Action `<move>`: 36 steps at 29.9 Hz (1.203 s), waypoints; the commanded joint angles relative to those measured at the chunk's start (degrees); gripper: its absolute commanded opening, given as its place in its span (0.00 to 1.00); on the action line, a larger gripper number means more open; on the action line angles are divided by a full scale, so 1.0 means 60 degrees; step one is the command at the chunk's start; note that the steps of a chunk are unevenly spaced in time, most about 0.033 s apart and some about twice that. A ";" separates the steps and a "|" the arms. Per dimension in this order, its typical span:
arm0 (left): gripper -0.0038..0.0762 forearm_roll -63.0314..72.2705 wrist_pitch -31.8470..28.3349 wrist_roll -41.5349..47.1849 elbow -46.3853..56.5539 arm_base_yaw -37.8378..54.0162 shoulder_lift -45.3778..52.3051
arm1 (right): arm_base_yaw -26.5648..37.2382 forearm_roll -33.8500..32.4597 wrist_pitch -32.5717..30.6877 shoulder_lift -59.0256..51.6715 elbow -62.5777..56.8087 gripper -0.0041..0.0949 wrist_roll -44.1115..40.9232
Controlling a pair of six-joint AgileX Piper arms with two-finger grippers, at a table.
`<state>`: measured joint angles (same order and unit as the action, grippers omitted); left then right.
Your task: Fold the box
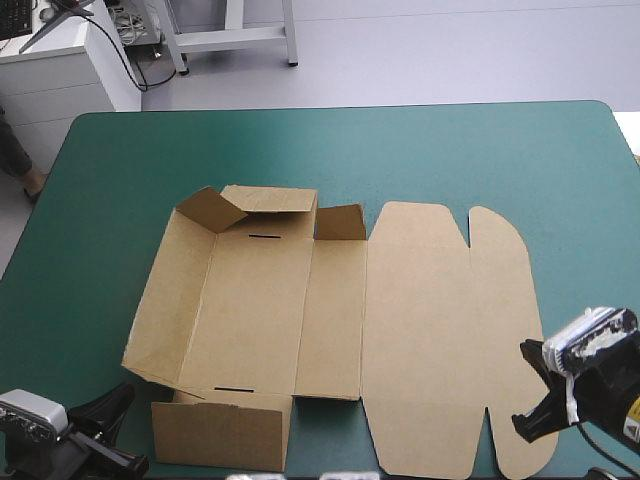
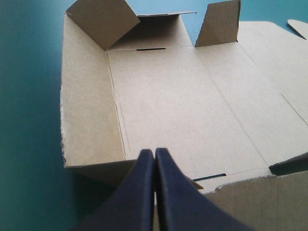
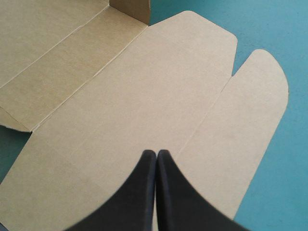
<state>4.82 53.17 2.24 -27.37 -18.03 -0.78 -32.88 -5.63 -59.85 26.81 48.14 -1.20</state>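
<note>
Facing the box [image 1: 330, 330] are left pincer [image 2: 154, 154], right pincer [image 3: 156, 154].

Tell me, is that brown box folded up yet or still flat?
Partly folded. The box has its far wall and near wall raised on the left half, while the wide lid lies flat on the table.

Teal-green table [image 1: 120, 180]; beyond it pale grey floor [image 1: 450, 50], white cabinet [image 1: 60, 80] far left.

matt brown cardboard box [image 1: 330, 330], matt teal-green cover [image 1: 120, 180]
</note>
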 commanded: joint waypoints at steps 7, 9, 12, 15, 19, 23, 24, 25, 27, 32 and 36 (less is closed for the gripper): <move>0.04 0.0129 -0.0751 0.0015 -0.0210 -0.0034 -0.0177 | 0.0050 0.0866 0.2289 -0.2163 -0.2622 0.02 -0.0308; 0.04 0.0129 -0.0771 0.0015 -0.0210 -0.0034 -0.0177 | 0.0050 0.1036 0.2450 -0.2468 -0.2955 0.02 -0.0280; 0.04 0.0129 -0.0771 -0.0008 -0.0210 -0.0034 -0.0177 | 0.0050 0.1083 0.2563 -0.2723 -0.3302 0.02 -0.0280; 0.06 0.0317 -0.0733 -0.0488 -0.0210 -0.0034 -0.0177 | 0.0050 0.1129 0.2600 -0.2723 -0.3467 0.02 -0.0280; 0.19 0.0594 -0.0733 -0.1229 -0.0210 -0.0034 -0.0177 | 0.0050 0.1244 0.2618 -0.2723 -0.3477 0.02 -0.0094; 0.46 0.0594 -0.0752 -0.1352 -0.0210 -0.0034 -0.0177 | 0.0050 0.1371 0.2618 -0.2723 -0.3477 0.02 0.0036; 0.53 0.0594 -0.0772 -0.1352 -0.0210 -0.0034 -0.0177 | 0.0050 0.1371 0.2618 -0.2723 -0.3477 0.02 0.0036; 0.60 0.0594 -0.0772 -0.1352 -0.0210 -0.0034 -0.0177 | 0.0050 0.1371 0.2618 -0.2723 -0.3477 0.02 0.0036; 0.67 0.0644 -0.0772 -0.1335 -0.0210 -0.0034 -0.0177 | 0.0050 0.1371 0.2618 -0.2723 -0.3477 0.02 0.0077; 0.65 0.0946 -0.0787 -0.1236 -0.0210 -0.0034 -0.0177 | 0.0050 0.1464 0.2618 -0.2723 -0.3477 0.02 0.0200; 0.64 0.0934 -0.0896 -0.1236 -0.0210 -0.0034 -0.0177 | 0.0050 0.1464 0.2618 -0.2723 -0.3477 0.02 0.0200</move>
<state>9.55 52.90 -5.69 -27.37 -18.03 -0.78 -32.88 2.85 -48.29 9.82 25.85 -0.54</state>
